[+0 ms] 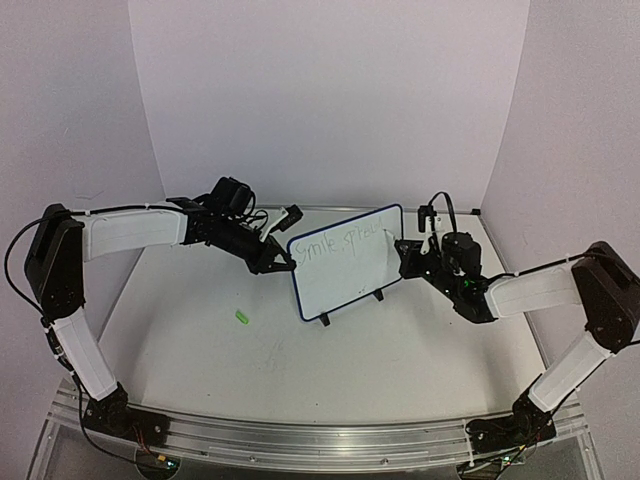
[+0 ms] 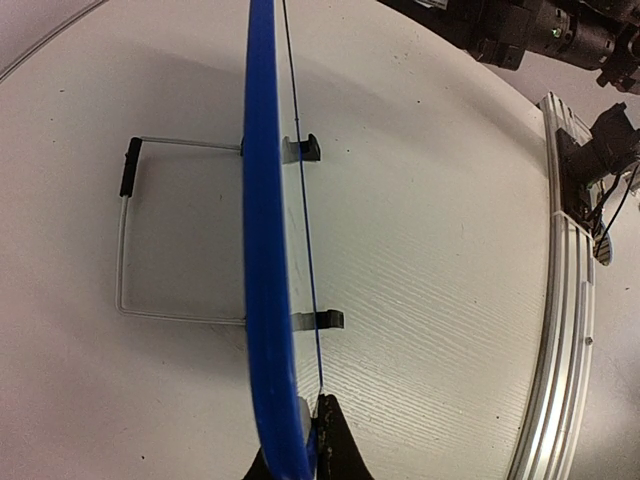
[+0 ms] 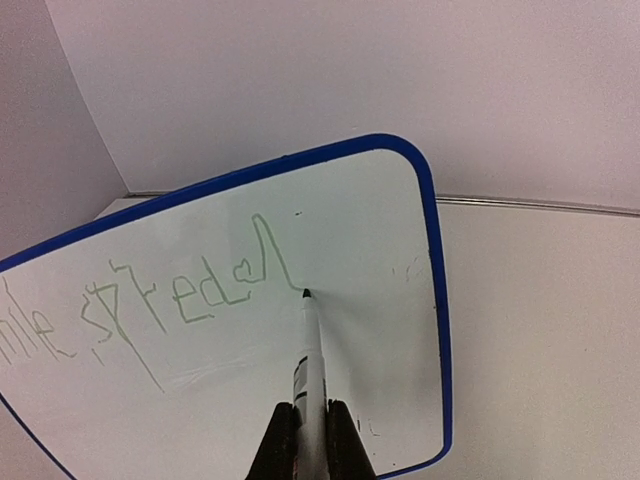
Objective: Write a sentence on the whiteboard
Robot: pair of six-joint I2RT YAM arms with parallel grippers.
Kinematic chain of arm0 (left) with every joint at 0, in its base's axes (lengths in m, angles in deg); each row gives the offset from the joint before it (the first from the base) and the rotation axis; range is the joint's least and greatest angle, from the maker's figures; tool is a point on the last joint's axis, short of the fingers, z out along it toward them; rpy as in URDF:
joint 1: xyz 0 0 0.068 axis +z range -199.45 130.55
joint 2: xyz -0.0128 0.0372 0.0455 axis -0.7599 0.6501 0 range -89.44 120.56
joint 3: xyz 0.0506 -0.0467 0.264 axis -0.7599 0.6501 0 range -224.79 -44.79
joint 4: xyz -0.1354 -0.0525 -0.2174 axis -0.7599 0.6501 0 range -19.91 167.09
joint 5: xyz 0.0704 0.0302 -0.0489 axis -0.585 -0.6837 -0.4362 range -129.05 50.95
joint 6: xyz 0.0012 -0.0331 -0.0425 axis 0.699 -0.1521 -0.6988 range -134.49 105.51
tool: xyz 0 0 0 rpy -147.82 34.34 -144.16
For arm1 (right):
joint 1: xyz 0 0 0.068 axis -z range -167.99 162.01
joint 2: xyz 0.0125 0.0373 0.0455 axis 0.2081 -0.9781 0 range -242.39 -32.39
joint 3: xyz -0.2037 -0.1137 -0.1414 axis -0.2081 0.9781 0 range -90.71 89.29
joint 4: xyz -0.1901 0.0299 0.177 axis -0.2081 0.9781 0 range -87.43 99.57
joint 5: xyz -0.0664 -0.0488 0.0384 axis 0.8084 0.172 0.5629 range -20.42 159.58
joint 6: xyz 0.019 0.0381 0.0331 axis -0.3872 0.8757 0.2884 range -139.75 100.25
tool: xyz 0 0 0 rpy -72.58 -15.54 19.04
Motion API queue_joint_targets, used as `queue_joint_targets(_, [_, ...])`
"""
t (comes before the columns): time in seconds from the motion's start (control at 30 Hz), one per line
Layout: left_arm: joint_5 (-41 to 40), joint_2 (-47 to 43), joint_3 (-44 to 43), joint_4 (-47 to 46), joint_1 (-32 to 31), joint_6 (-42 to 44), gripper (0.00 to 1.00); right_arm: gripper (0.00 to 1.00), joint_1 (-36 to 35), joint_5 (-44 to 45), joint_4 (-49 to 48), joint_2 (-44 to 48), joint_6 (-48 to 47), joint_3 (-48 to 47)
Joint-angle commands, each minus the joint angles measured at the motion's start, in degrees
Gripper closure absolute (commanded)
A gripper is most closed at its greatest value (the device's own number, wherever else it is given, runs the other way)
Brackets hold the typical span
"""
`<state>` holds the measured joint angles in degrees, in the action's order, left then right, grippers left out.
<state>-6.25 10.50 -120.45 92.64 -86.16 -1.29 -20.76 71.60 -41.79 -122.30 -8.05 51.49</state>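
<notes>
Right wrist view, right jaws: mine are closed hard on one marker (image 3: 308, 360), with my two fingers (image 3: 275, 445) pressed against either side of its barrel.
Marker tip: the dark tip touches the whiteboard (image 3: 432, 250) at the end of the tail running off the last letter.
Sentence (image 3: 190, 300): thin green handwriting in one line. I count two words, the end of "smile" and a whole "spread".
Left wrist view, left jaws: mine are closed on the board's blue frame, which I see edge-on running straight up the picture. One dark finger (image 2: 335, 450) shows on the writing side.
Feet (image 2: 308, 148): there are two black ones, both on the writing side of the board and resting on the bench (image 2: 450, 300).
Wire stand (image 2: 125, 260): one thin wire loop with one black sleeve lies flat on the bench behind the board.
Top view, board: one board stands upright on its two feet in the middle of the bench. My left jaws hold its left edge and my right jaws sit at its right edge.
Arms: there are two, one reaching in from each side.
Green scrap (image 1: 241, 316): one small piece lies alone on the bench, left of the board and apart from it.
</notes>
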Motion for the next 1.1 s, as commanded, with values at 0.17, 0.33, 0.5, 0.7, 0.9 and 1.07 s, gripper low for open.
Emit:
queue_joint_targets(0.17, [-3.75, 2.10, -0.70, 3.73, -0.29, 1.73, 1.00, 1.00, 0.16, 1.60, -1.34, 1.95, 0.15, -0.15])
queue_joint_targets(0.33, [-4.52, 2.23, -0.92, 3.75, -0.29, 1.24, 1.00, 1.00, 0.16, 1.18, 1.05, 9.47, 2.37, 4.07])
queue_joint_targets(0.5, [-4.97, 2.34, -1.23, 3.78, -0.29, 0.67, 1.00, 1.00, 0.12, -0.85, 6.47, 18.58, 3.56, 8.18])
queue_joint_targets(0.7, [-4.66, 2.45, -1.40, 3.93, -0.29, 0.45, 1.00, 1.00, -0.19, -8.76, 12.71, 22.34, 3.37, 7.71])
queue_joint_targets(0.9, [-4.46, 2.45, -1.51, 4.20, -0.29, 0.50, 1.00, 1.00, -6.64, -7.83, 13.46, 18.13, 1.88, 5.31])
queue_joint_targets(1.07, [-4.27, 2.25, -1.51, 4.30, -0.29, 0.56, 1.00, 1.00, -14.36, -3.47, 13.21, 9.67, -1.13, -0.05])
